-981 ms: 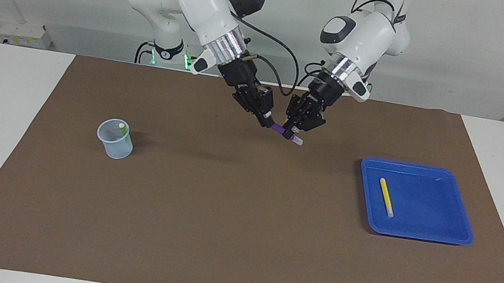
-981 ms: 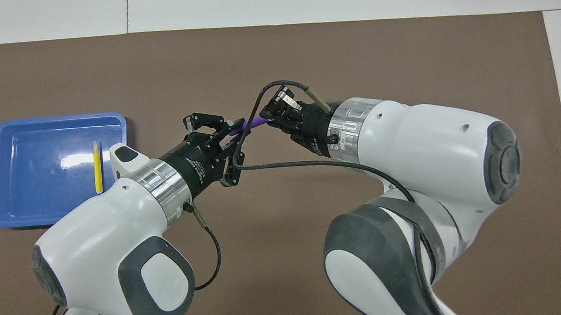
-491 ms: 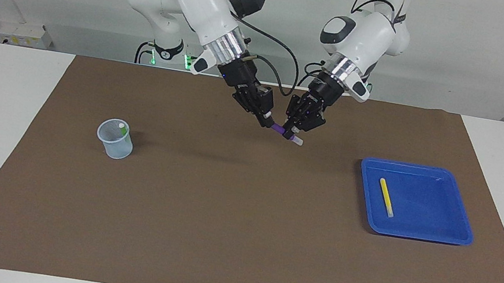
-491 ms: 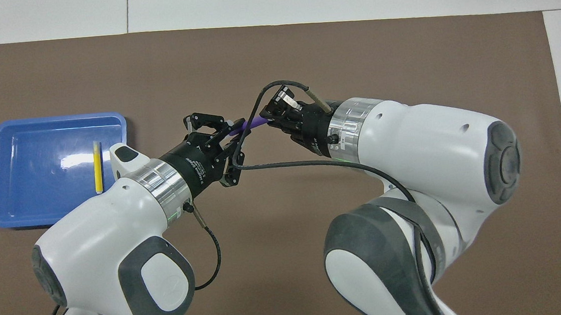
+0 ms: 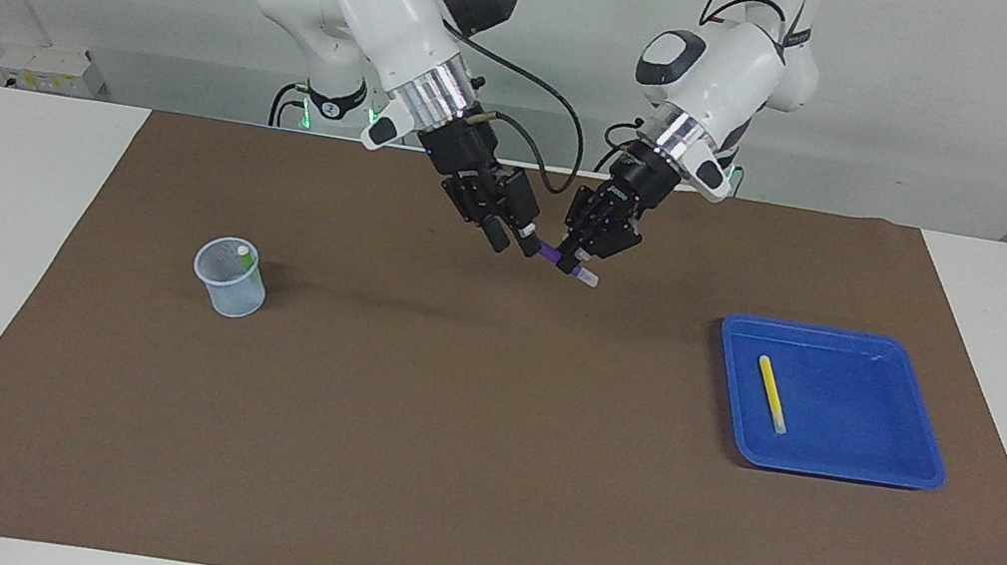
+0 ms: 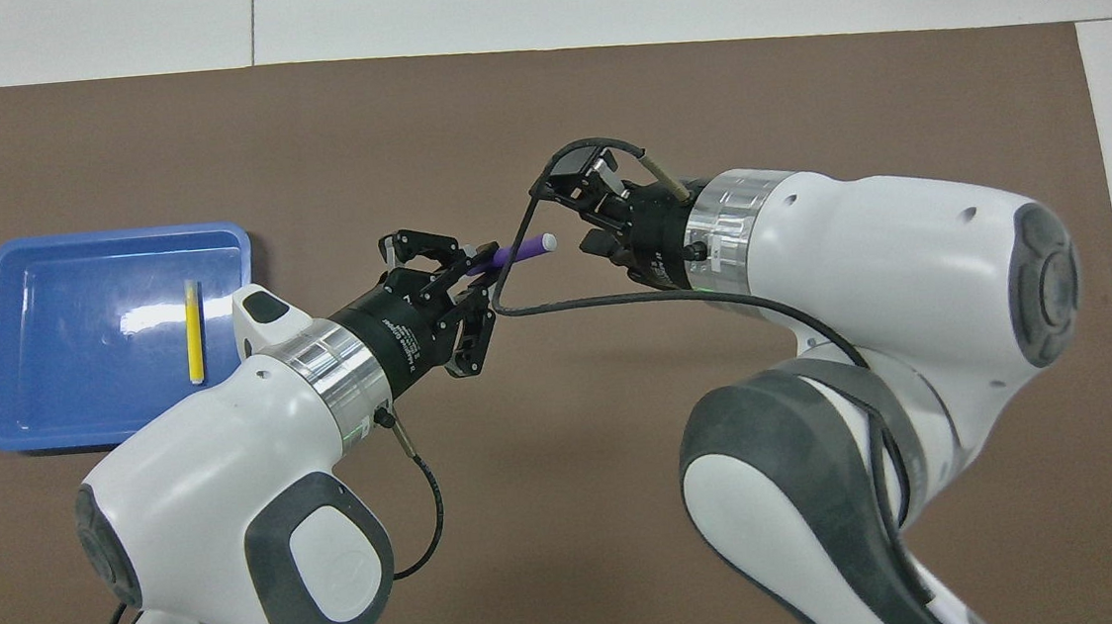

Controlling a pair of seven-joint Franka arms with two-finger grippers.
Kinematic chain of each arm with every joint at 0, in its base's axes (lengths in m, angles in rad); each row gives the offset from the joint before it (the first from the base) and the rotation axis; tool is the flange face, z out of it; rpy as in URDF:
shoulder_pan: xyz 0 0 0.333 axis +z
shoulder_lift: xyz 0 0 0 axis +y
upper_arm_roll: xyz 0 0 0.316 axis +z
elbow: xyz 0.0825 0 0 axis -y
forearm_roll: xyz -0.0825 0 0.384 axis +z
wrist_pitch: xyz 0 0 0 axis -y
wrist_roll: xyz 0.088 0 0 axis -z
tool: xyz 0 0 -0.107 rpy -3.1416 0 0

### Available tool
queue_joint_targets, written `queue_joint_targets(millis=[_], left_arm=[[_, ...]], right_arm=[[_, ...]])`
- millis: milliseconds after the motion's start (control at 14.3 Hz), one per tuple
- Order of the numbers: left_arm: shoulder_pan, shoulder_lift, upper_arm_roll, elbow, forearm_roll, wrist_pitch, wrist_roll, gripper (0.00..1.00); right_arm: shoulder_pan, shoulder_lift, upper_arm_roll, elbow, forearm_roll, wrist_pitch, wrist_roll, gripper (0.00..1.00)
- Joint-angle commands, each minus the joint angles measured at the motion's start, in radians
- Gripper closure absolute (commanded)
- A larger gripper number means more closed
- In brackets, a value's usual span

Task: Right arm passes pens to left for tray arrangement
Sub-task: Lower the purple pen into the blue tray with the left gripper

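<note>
We've got both grippers up over the brown mat [image 5: 472,480], on the right arm's side of the blue tray [image 5: 915,429]. Left gripper [image 5: 578,269] is clamped on the purple pen [image 6: 517,252]. Right gripper [image 5: 510,241] sits just beside the pen's pale end, fingers spread and off it. 1 yellow pen [image 5: 772,393] lies in the tray. Well apart from the tray, at the right arm's end, the mesh cup [image 5: 231,278] holds the green pen [image 5: 244,254].

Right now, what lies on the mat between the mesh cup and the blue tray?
Nothing: in the facing view the brown mat is bare between the mesh cup and the blue tray.
</note>
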Motion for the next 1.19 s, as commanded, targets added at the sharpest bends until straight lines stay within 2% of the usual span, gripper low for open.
queue_joint_targets(millis=[0, 140, 280, 561, 701, 841, 1122], left_arm=[[0.015, -0.016, 0.013, -0.003, -0.014, -0.072, 0.099, 1.0], [0.052, -0.022, 0.016, 0.007, -0.014, -0.167, 0.213, 1.0], [0.107, -0.03, 0.02, 0.015, -0.012, -0.287, 0.341, 1.0], [0.228, -0.056, 0.021, 0.015, 0.024, -0.503, 0.59, 1.0], [0.297, -0.059, 0.021, 0.033, 0.159, -0.624, 0.656, 1.0], [0.359, -0.059, 0.021, 0.058, 0.279, -0.753, 0.757, 1.0], [0.484, -0.07, 0.024, 0.067, 0.408, -0.916, 1.032, 1.0]], right_arm=[[-0.092, -0.007, 0.001, 0.026, -0.004, -0.141, -0.229, 0.0], [-0.168, -0.017, 0.001, 0.021, -0.057, -0.244, -0.383, 0.0], [-0.231, -0.029, 0.001, 0.015, -0.163, -0.347, -0.463, 0.0], [-0.288, -0.058, 0.001, -0.019, -0.376, -0.454, -0.627, 0.0], [-0.336, -0.08, 0.001, -0.071, -0.45, -0.459, -0.774, 0.0], [-0.406, -0.099, 0.001, -0.131, -0.46, -0.445, -0.955, 0.0], [-0.457, -0.123, 0.002, -0.215, -0.501, -0.439, -1.071, 0.03]])
